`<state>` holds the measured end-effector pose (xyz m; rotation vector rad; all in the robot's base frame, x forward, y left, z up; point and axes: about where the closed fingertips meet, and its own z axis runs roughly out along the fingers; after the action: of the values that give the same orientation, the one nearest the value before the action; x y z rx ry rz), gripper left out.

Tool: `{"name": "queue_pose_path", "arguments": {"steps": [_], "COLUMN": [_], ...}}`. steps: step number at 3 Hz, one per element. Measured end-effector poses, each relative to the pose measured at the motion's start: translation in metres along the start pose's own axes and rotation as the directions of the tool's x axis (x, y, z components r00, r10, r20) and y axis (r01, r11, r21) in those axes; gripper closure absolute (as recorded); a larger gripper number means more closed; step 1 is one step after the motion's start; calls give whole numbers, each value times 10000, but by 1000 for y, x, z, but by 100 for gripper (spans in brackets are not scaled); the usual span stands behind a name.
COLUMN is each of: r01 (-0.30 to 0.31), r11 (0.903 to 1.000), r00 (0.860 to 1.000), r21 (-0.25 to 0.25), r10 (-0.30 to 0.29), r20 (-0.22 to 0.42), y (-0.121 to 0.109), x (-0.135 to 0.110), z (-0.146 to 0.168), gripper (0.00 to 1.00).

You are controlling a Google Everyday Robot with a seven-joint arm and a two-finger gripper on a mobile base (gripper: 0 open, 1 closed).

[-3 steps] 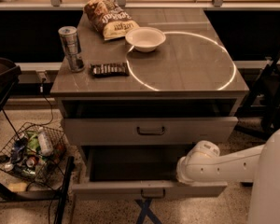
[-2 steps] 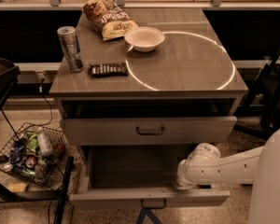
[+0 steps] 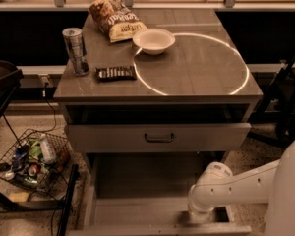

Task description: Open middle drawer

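Observation:
The middle drawer [image 3: 137, 213] of the grey cabinet is pulled far out toward me. Its bare inside shows, its front rim lies along the bottom edge of the view, and its pull is out of view. Above it the taller-fronted top drawer [image 3: 160, 137], with a dark bar pull, stands a little way out. My white arm [image 3: 236, 186] reaches in from the right and bends down at the drawer's front right corner. My gripper [image 3: 199, 216] sits there at the drawer's front, mostly hidden under the wrist.
On the cabinet top [image 3: 196, 77] stand a drink can [image 3: 74, 48], a chip bag [image 3: 115, 18], a white bowl [image 3: 154, 40] and a dark snack bar [image 3: 116, 73]. A wire basket of trash [image 3: 34, 163] stands on the floor to the left. Dark furniture stands at both sides.
The middle drawer has slid further out toward me, so its handle has left the view. My arm has moved down and toward me with it.

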<state>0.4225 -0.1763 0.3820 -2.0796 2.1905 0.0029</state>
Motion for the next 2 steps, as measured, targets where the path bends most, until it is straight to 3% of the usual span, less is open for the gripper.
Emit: {"name": "queue_pose_path", "arguments": {"steps": [1, 2], "r01": [-313, -461], "r11": [9942, 9830], "r00": [9995, 9988], "r21": [-1031, -1778], "r10": [317, 479], "r20": [17, 58], "y": [51, 85], "x": [-2, -5], "z": [3, 5], "gripper": [100, 100]}}
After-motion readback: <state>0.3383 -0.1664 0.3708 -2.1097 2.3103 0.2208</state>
